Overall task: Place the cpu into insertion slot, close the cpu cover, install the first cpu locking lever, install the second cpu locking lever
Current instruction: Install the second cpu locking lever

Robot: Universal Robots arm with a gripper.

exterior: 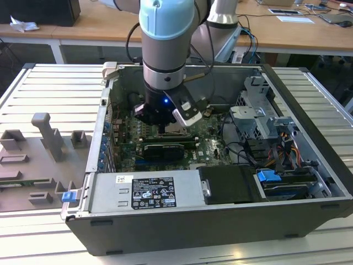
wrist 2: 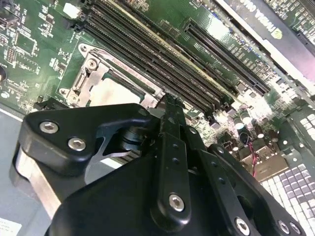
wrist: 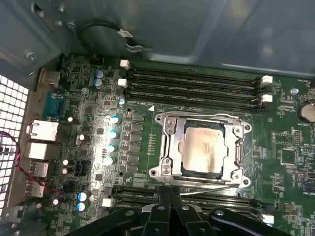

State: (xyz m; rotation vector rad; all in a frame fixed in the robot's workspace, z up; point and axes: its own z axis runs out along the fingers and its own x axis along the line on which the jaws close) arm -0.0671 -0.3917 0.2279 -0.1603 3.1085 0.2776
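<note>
**CPU seated, cover down**

CPU (wrist: 204, 148) lies in the insertion slot (wrist: 171, 147), centre of the first wrist view, framed by the cpu cover (wrist: 202, 117). Judged thin, rigid, fragile; handle by edges. Gripper (wrist: 170, 199) hovers just beside the socket, fingers together, holding nothing. Locking levers hard to distinguish.

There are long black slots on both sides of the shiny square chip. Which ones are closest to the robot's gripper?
The bank of long black slots right beside the gripper in the first wrist view. The other bank lies across the chip, next to the case wall.
</note>
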